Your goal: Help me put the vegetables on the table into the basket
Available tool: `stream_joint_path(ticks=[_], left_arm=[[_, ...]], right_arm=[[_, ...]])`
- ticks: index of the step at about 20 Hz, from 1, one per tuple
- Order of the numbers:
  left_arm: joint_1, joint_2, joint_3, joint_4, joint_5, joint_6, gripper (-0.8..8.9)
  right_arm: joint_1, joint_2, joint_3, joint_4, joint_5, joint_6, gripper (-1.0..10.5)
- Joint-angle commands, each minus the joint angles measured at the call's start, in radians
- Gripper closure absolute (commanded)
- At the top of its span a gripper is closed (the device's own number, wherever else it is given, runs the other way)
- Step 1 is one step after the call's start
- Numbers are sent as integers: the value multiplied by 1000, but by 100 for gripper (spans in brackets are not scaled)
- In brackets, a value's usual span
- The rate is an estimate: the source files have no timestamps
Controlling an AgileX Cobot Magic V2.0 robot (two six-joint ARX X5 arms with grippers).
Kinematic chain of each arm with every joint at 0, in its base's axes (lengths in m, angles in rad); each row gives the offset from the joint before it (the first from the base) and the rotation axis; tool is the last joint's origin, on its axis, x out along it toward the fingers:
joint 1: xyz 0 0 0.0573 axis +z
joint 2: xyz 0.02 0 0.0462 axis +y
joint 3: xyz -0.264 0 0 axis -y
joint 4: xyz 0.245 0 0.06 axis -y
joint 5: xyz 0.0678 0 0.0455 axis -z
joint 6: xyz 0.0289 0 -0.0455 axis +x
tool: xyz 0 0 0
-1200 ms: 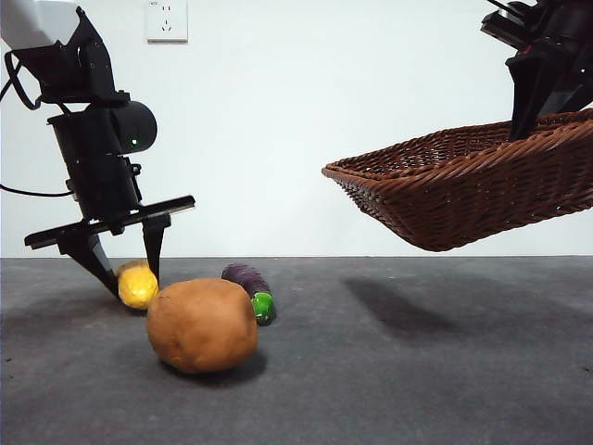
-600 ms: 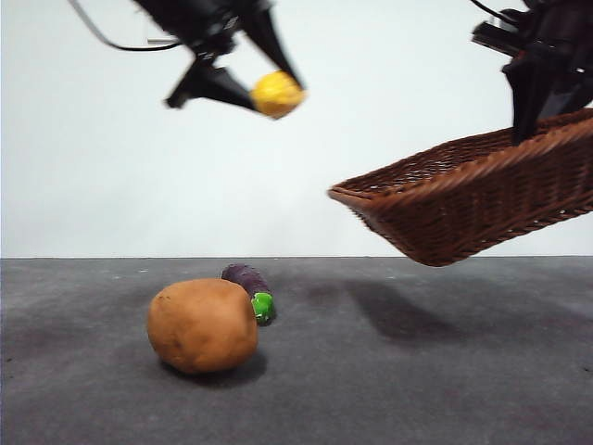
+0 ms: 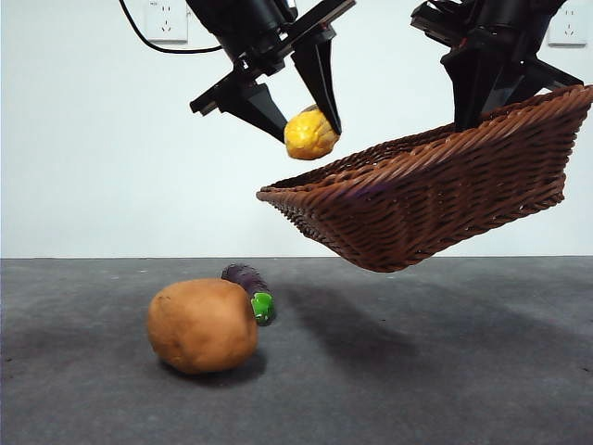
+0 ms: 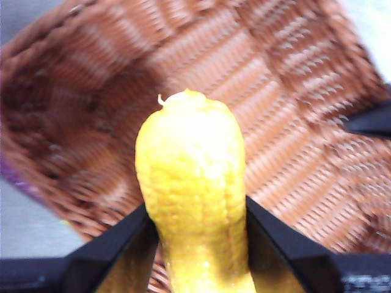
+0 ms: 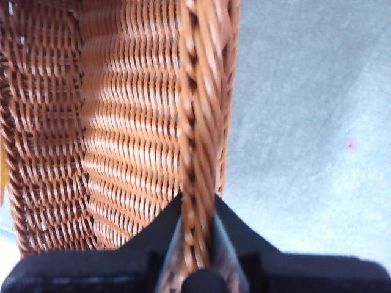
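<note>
- Front view showing the dark grey table [image 3: 445,371] spanning the whole lower part, bearing two of the three vegetables.
- Hanging above it, tilted with the low end toward the other arm, the woven wicker basket [image 3: 426,209], now swung further inward than half a second ago and sitting under the carried cob.
- Gripping the basket's braided rim [image 5: 198,152] from above, the right gripper [image 3: 482,107], jaws pinched narrow on the weave in the right wrist view.
- Reaching in from the top, the left gripper [image 3: 301,116], jaws closed on the corn cob, no longer down at the table as a second ago.
- Resting on the table, near the front, the round brown potato [image 3: 202,324], unmoved across all three pictures.
- Hanging just above the basket's low rim, the yellow corn cob [image 3: 310,134]; in the left wrist view, cob [image 4: 192,195] pointing straight over the basket's woven floor [image 4: 287,104].
- Lying just behind the potato, the small purple eggplant [image 3: 250,289] with its green cap, also unmoved.
- Judging from this: cob lifted and brought over the basket, release likely next; potato and eggplant remaining to collect.
</note>
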State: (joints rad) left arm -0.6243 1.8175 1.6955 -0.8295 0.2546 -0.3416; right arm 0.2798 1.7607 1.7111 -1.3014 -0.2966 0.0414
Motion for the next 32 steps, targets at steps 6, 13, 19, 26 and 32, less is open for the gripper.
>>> stream_joint_path(ticks=[6, 13, 19, 26, 32], left_arm=[[8, 14, -6, 33, -13, -17, 337], [24, -67, -5, -30, -4, 116, 312], [-8, -254, -5, -300, -156, 222, 312], [-88, -314, -76, -405, -211, 156, 312], [-126, -319, -429, -166, -235, -31, 311]], right_arm=[[2, -12, 3, -8, -113, -20, 964], [0, -12, 3, -11, -65, -20, 964], [-31, -12, 3, 7, -51, -28, 964], [-140, -12, 3, 8, -51, -47, 964], [-233, -12, 3, -20, -51, -88, 964]])
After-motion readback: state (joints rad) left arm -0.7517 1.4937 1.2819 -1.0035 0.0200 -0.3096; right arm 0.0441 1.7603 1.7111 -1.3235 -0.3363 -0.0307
